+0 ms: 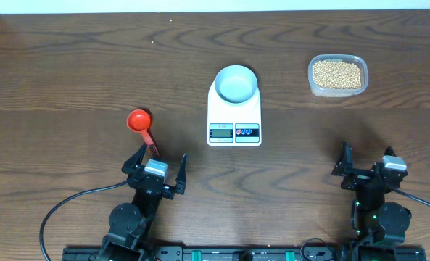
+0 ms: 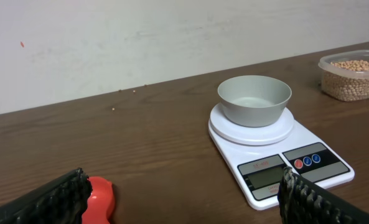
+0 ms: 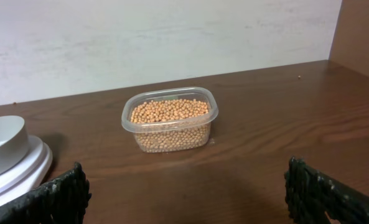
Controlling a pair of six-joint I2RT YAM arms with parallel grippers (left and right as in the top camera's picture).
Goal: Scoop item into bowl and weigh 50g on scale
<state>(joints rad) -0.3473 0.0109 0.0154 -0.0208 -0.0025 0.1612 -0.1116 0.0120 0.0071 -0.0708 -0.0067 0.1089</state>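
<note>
Left pincer point(image 1: 164, 154): spread, holding nothing.
Right pincer point(image 1: 365, 156): spread, holding nothing.
Scale point(image 1: 233, 116): display digits unreadable.
Red scoop point(image 2: 100, 196): partly behind left finger.
Bowl point(image 3: 0, 140): cut off, right wrist view.

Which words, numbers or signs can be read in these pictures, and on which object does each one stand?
No text is readable.
Display of the scale: digits, if any, too blurred to read.
Buttons beside it: marks too small to read.
Bowl, clear tub, red scoop: no label visible.

Dark wooden table point(image 1: 69, 58) bears scale point(image 1: 234, 116), clear tub point(image 1: 337, 93), red scoop point(image 1: 139, 121).
</note>
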